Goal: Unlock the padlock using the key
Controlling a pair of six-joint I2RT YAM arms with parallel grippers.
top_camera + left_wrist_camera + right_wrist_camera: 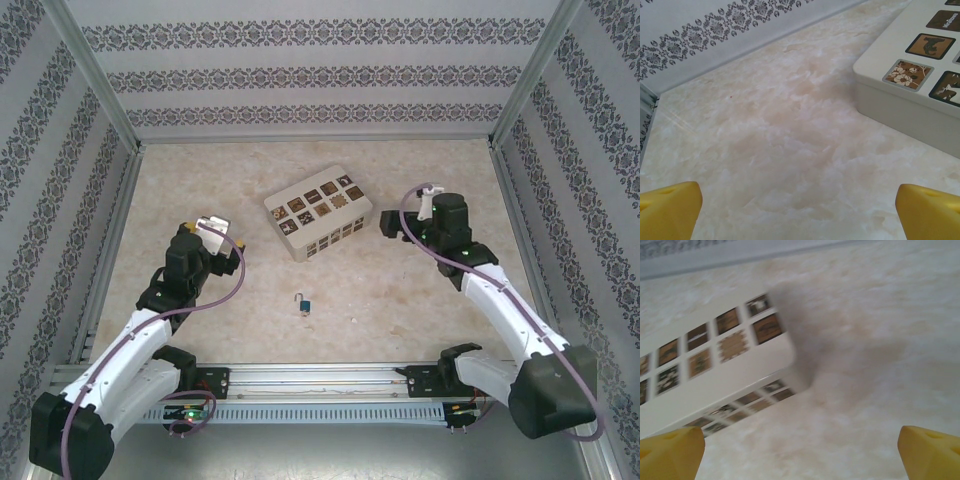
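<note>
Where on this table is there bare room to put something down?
Bare: the wide strip between the cream box and the back wall, and the patch between the padlock and the right arm. Crowded: beside the box, where the left gripper and right gripper, both open, flank it.

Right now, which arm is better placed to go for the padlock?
Left, by a small margin. The padlock lies nearer the left arm, whose jaws stand open and empty. The right arm, jaws also open, sits farther off beside the patterned box.
</note>
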